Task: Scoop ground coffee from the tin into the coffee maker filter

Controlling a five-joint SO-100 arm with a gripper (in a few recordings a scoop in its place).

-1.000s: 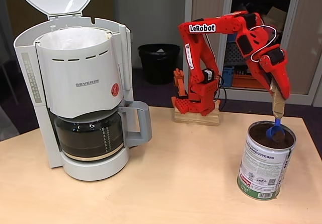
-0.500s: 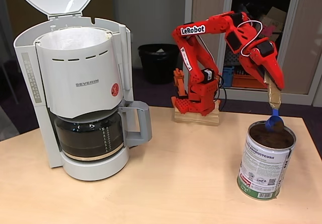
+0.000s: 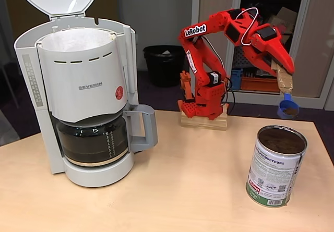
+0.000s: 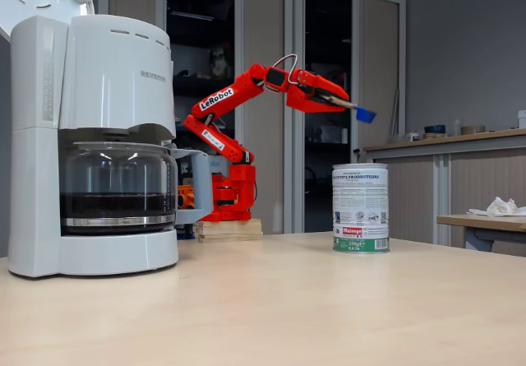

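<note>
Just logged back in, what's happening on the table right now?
The red arm's end effector holds a blue scoop by its taped handle, lifted clear above and just behind the open tin. The scoop appears to carry some ground coffee, and more fills the tin. Across the table to the left, the coffee maker stands with its lid up and the paper-lined filter exposed, nothing tipped in yet as far as can be seen.

wooden table (image 3: 172,190), coffee maker (image 3: 83,101), tin (image 3: 275,165), arm base (image 3: 203,118)
</note>
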